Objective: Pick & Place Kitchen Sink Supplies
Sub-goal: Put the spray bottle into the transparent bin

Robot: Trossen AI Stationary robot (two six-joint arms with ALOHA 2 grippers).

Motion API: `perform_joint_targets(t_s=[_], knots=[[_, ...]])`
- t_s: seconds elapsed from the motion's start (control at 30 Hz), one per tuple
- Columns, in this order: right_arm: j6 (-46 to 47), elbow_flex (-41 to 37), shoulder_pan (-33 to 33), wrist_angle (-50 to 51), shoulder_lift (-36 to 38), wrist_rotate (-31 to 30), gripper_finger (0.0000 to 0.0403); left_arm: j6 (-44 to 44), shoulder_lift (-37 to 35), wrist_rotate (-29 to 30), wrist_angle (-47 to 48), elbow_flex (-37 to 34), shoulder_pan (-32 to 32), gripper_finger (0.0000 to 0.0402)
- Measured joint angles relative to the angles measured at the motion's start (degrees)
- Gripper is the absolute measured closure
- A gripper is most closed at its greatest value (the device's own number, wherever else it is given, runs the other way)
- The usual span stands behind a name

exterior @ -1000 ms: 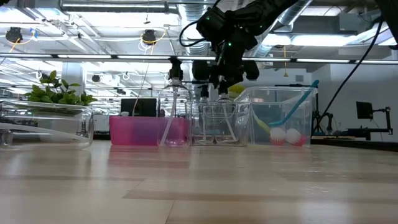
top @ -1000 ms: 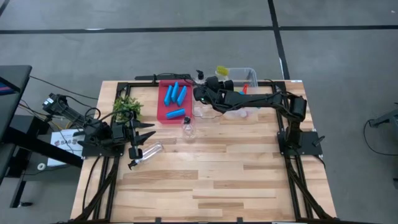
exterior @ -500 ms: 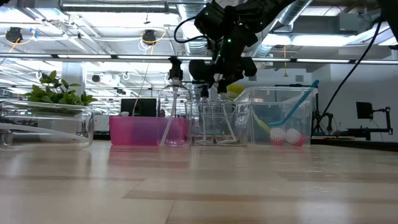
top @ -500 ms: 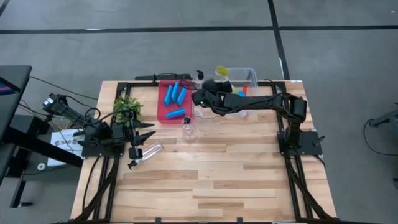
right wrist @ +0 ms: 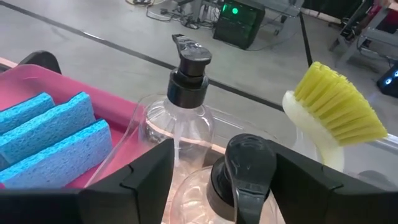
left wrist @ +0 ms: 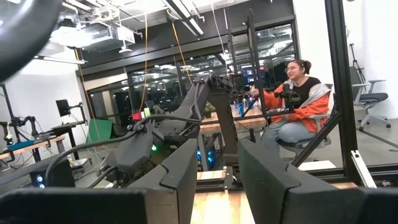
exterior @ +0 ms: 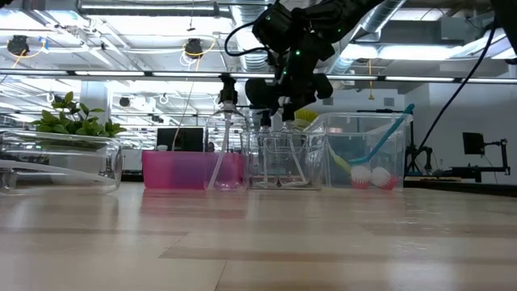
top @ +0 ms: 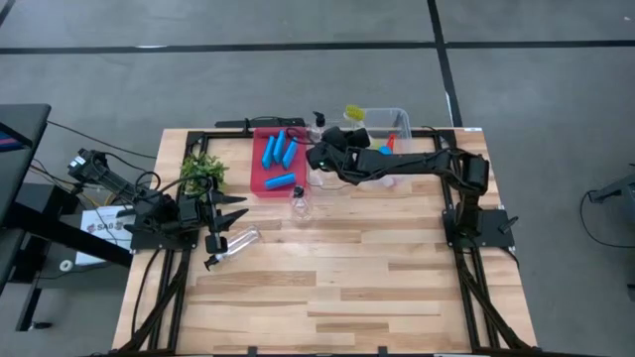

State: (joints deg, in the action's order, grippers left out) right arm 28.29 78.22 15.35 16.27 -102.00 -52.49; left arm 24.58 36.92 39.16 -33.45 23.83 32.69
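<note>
Wooden tabletop (top: pixel 337 288) carried a clear bin (top: pixel 322 178) of pump bottles. Right gripper (right wrist: pixel 224 180) hung above, jaws apart astride one black pump top (right wrist: pixel 244 171); any slight misalignment risked toppling the neighbouring bottle (right wrist: pixel 180 118).

Near half of table (top: pixel 397 288) bare – free passage. Far edge crowded: red tray (top: pixel 260 174), clear bin (top: pixel 402 121), pump bottles (right wrist: pixel 185 106). Loose bottle (top: pixel 301 205) at 6 o'clock of tray; plant (top: pixel 203 171) at 9 – obstacles.
</note>
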Motion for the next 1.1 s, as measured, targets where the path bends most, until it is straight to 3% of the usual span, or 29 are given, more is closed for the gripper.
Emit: perform_joint_targets(t_s=[0.83,1.1], knots=[[-5.0,0.0,0.0,6.8,6.5,1.9,0.0168,0.0,0.0,0.0,0.0,0.0,0.0,0.0284],[-10.7,0.0,-2.6,6.9,6.8,1.3,0.0168,0.0,0.0,0.0,0.0,0.0,0.0,0.0284]])
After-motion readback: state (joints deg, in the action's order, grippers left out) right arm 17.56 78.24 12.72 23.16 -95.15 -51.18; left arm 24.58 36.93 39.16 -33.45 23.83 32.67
